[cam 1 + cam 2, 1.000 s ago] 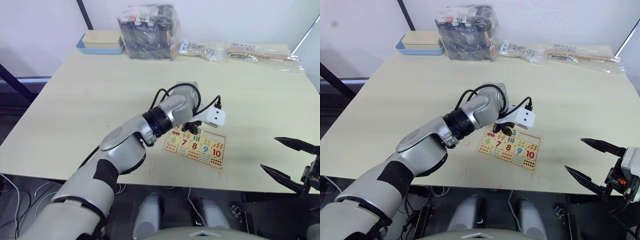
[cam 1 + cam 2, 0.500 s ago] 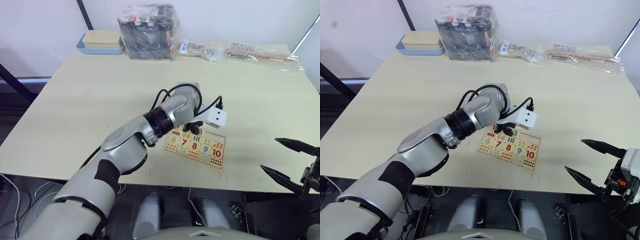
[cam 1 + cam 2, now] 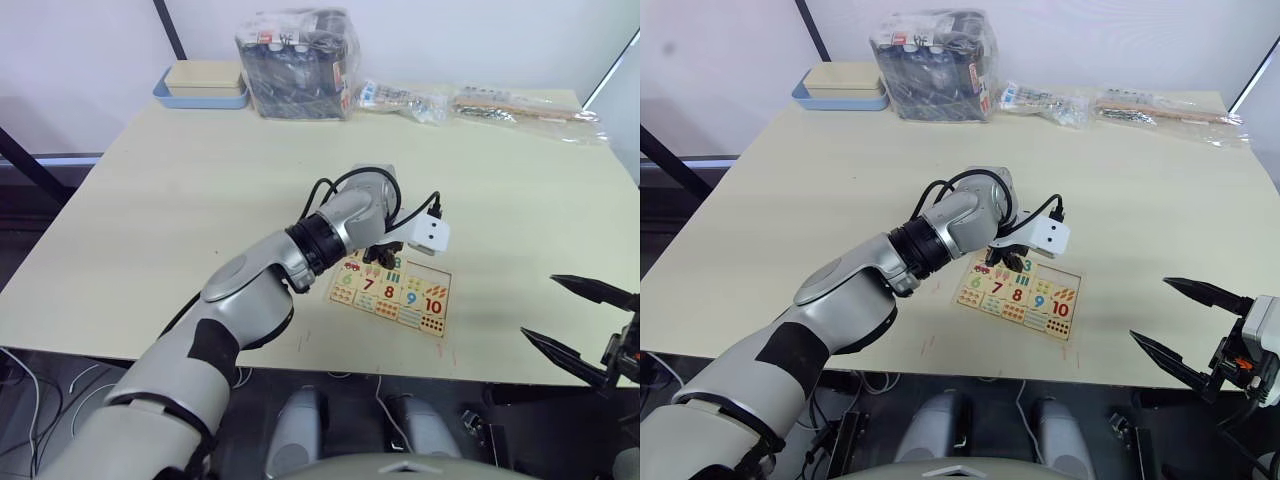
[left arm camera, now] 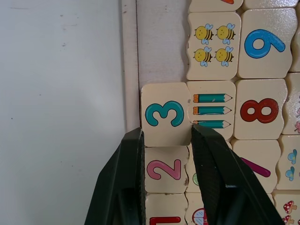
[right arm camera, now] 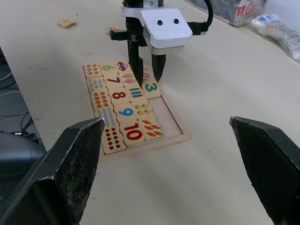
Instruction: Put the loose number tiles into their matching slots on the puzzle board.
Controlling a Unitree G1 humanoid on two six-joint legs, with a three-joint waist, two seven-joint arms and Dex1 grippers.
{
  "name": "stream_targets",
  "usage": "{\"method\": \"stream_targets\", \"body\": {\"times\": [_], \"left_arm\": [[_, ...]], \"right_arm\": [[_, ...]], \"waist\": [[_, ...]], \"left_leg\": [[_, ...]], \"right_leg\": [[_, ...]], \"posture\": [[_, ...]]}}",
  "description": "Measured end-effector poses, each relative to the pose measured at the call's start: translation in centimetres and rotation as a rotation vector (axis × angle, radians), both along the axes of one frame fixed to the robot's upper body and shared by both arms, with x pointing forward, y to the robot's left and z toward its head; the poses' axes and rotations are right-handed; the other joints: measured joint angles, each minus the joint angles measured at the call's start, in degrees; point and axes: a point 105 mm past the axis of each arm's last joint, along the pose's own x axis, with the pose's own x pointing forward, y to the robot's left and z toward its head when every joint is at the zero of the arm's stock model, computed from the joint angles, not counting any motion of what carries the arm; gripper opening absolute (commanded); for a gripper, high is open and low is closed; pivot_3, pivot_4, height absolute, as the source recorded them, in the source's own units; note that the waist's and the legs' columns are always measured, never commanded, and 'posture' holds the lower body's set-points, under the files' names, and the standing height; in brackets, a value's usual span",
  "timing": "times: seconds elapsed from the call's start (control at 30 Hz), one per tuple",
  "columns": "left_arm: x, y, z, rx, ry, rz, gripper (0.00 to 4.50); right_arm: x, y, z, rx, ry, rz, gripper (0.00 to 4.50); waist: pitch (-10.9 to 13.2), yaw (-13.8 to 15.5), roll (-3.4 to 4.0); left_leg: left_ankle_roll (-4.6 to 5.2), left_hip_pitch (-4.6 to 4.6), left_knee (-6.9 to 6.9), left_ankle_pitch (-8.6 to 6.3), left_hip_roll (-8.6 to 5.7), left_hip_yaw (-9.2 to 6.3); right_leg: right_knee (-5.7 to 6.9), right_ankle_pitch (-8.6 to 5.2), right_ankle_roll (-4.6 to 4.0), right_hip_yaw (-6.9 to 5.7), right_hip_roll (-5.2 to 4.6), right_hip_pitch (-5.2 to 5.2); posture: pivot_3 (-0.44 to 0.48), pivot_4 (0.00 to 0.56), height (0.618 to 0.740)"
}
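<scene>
Since a second ago little has changed: your left gripper [image 4: 166, 176] is still poised over the flat light-wood puzzle board [image 5: 169, 123] at the same spot, and your right gripper [image 3: 1188, 323] still hangs off the bench's [image 3: 180, 190] near edge, its two black fingers [image 5: 70, 164] spread wide and empty.

Your left fingers [image 4: 124, 183] stand narrowly apart, one on each side of the near edge of a small square light-wood tile with a teal 3 [image 4: 164, 114]. You cannot tell from the pictures whether they touch it. That tile lies in the board's outer column, slightly skewed against its neighbours. Between the fingers, closer to the wrist, sits the tile with a pink 2 [image 4: 165, 169], and below it the top of a red digit on another tile [image 4: 161, 219]. Beyond the fingertips, past the 3, the same column shows bare slots [image 4: 159, 56].

Beside the 3 is a picture square of three pencils [image 4: 212, 110]; further over lie the red 8 [image 4: 260, 108] and blue 9 [image 4: 264, 43], with four bees [image 4: 214, 43] next to the 9.

Two small loose pieces [image 5: 67, 22] lie on the bench well beyond the board.
</scene>
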Motion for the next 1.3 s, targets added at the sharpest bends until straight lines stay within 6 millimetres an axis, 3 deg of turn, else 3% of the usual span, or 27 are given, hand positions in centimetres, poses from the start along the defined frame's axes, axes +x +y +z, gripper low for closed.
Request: {"method": "stream_targets", "body": {"times": [0.13,0.2,0.27,0.33,0.53,0.67,0.8,1.1,1.17,1.3], "left_arm": [[0.0,0.0,0.0,-0.006,0.004,0.002,0.93],[0.0,0.0,0.0,-0.008,0.005,0.002,1.95],[0.0,-0.1,0.0,-0.015,0.006,0.001,2.63],[0.0,-0.1,0.3,-0.029,0.008,0.001,3.7],[0.0,-0.1,1.2,-0.096,0.047,0.018,3.7],[0.0,0.4,3.4,-0.227,0.129,0.056,3.7],[0.5,0.0,6.3,-0.477,0.156,0.016,3.7],[2.0,1.3,4.3,-0.578,0.132,-0.003,3.7],[2.2,1.2,3.9,-0.588,0.113,-0.021,3.16],[2.6,1.2,2.8,-0.6,0.095,-0.03,1.6]], "right_arm": [[-0.1,0.3,0.1,-0.005,-0.007,0.01,4.5],[-0.1,0.3,0.1,-0.004,-0.007,0.01,4.5],[-0.1,0.3,0.1,-0.004,-0.007,0.009,4.5],[-0.1,0.3,0.1,-0.004,-0.007,0.009,4.5],[-0.1,0.3,0.1,-0.001,-0.009,0.004,4.5],[-0.1,0.3,0.1,0.004,-0.011,-0.004,4.5],[0.0,0.3,0.0,0.007,-0.011,-0.006,4.5],[-0.1,0.5,-0.2,0.015,-0.007,-0.008,4.5],[-0.1,0.5,-0.2,0.016,-0.006,-0.009,4.5],[-0.2,0.6,-0.2,0.019,-0.006,-0.01,4.5]], "waist": [[0.0,0.0,0.0],[0.0,0.0,0.0],[0.0,0.0,0.0],[0.0,0.0,0.0],[-0.01,-0.04,0.01],[-0.01,-0.08,0.03],[-0.02,-0.03,0.04],[-0.02,-0.01,0.04],[-0.03,0.0,0.04],[-0.02,-0.03,0.04]], "left_leg": [[0.0,0.0,0.0,0.0,0.0,0.0],[0.0,0.0,0.01,0.0,0.0,0.0],[0.0,0.0,0.01,0.0,0.0,0.0],[0.0,0.0,0.01,0.0,0.0,-0.01],[0.0,0.01,0.02,0.0,0.0,-0.01],[0.0,0.01,0.02,0.0,0.0,-0.02],[0.0,0.02,0.05,0.0,0.0,-0.04],[0.01,0.02,0.16,0.01,-0.01,-0.03],[0.01,0.03,0.17,0.01,-0.03,-0.04],[0.02,0.04,0.2,0.01,-0.03,-0.05]], "right_leg": [[0.0,0.0,0.0,0.0,0.0,0.0],[0.0,0.0,0.0,0.0,0.0,0.01],[0.0,0.0,0.0,0.0,0.0,0.01],[0.01,0.0,-0.01,0.0,0.0,0.01],[0.02,0.0,0.0,-0.01,0.0,0.01],[0.03,0.0,0.0,-0.02,0.0,0.01],[0.03,0.01,-0.01,-0.04,-0.01,0.06],[0.12,0.05,-0.07,-0.04,-0.01,0.08],[0.13,0.05,-0.07,-0.01,0.0,0.1],[0.19,0.06,-0.07,0.0,0.0,0.09]], "posture": [[0.0,0.15,0.74],[0.0,0.15,0.74],[0.0,0.15,0.74],[0.0,0.15,0.74],[0.0,0.15,0.74],[0.0,0.15,0.74],[0.0,0.15,0.74],[0.0,0.15,0.74],[0.0,0.15,0.74],[0.0,0.15,0.74]]}}
